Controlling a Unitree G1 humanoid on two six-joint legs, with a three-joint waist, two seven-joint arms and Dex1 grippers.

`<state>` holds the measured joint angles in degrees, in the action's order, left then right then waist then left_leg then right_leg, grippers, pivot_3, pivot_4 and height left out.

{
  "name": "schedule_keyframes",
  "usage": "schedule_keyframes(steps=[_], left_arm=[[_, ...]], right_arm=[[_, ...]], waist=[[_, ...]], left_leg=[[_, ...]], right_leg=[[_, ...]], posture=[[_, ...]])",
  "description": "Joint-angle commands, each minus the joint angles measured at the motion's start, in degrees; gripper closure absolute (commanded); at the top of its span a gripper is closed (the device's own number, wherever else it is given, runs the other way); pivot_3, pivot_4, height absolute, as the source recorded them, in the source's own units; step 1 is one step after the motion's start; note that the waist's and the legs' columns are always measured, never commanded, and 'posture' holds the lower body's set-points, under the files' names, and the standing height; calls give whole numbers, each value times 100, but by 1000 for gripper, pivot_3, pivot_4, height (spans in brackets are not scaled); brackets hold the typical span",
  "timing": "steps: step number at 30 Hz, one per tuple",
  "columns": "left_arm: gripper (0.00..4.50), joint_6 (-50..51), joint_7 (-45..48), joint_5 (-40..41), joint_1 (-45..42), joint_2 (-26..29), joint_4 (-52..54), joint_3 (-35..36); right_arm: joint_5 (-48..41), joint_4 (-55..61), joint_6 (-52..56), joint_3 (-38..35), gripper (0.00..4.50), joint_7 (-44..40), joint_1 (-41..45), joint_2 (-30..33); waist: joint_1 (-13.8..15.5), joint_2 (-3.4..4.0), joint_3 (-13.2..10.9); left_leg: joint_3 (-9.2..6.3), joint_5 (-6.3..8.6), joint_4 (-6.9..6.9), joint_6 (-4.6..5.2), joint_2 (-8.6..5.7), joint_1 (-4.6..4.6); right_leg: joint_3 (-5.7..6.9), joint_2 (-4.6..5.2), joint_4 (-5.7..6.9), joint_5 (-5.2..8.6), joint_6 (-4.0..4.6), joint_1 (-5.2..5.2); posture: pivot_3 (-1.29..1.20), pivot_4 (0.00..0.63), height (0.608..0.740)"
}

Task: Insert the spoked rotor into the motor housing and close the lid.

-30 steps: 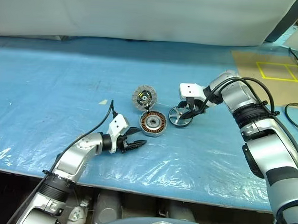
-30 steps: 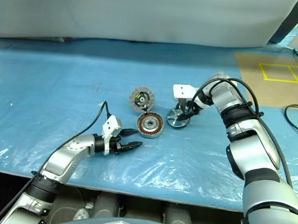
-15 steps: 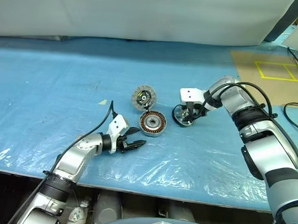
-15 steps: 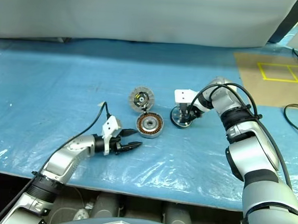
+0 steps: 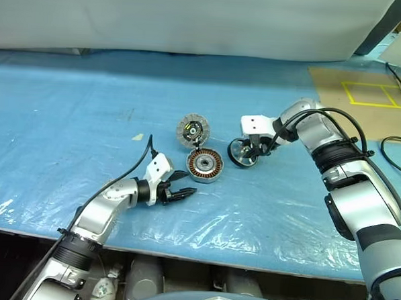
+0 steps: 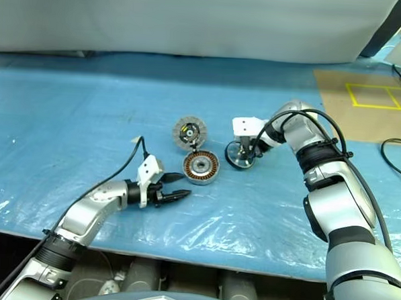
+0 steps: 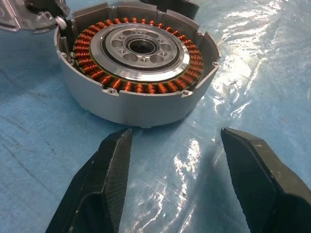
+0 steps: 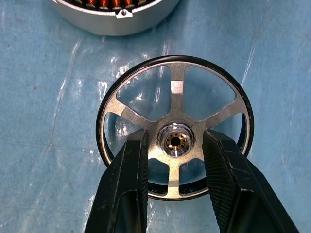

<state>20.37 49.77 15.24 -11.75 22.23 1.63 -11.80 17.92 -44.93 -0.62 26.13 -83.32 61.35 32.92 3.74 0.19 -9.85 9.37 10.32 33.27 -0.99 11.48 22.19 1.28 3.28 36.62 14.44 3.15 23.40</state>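
Observation:
The spoked rotor (image 8: 175,87), a dark ring with silver spokes and a shiny hub, lies on the blue sheet just right of the motor housing (image 5: 205,165). My right gripper (image 8: 176,136) points down onto it. Its fingers (image 8: 133,165) straddle the hub and have closed on it. The housing's copper windings face up. The ribbed lid (image 5: 193,130) stands tilted open at the housing's far rim. My left gripper (image 7: 170,145) rests low on the sheet just short of the housing's (image 7: 141,104) near wall, open and empty.
A wrinkled blue plastic sheet (image 5: 87,130) covers the table. At the far right lie a brown board with a yellow taped square (image 5: 378,95) and a black cable (image 5: 397,150). A white backdrop closes the far side. The table's front edge runs close below my left arm.
My right gripper's fingers have drawn closer together around the rotor's hub. The left arm has kept still.

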Motion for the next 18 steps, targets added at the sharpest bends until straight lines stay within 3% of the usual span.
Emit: schedule_keyframes(steps=[1,8,13,18], left_arm=[[1453,65,5,142,-86,60,343,149],[1453,0,163,337,-76,309,537,400],[1453,-259,295,287,-22,456,512,416],[1453,-609,434,238,41,528,604,362]], right_arm=[[-198,357,13,-175,3085,-150,65,68],[-964,1466,269,-498,3085,-859,131,242],[-1725,2527,850,-364,3085,-918,-98,240],[-1808,2853,1133,-180,3085,-844,-373,77]], waist=[[3,0,0],[5,-3,-9],[13,-4,-9],[16,-4,-10]], left_leg=[[0,0,-1,0,0,1],[1,0,-3,0,1,4],[2,0,-6,0,1,2],[2,0,-7,0,1,1]], right_leg=[[0,0,0,0,0,2],[0,-1,0,1,1,6],[0,-1,-1,1,1,6],[0,-1,-2,1,1,5]], posture=[[0,150,740],[0,150,740],[0,150,740],[0,150,740]])
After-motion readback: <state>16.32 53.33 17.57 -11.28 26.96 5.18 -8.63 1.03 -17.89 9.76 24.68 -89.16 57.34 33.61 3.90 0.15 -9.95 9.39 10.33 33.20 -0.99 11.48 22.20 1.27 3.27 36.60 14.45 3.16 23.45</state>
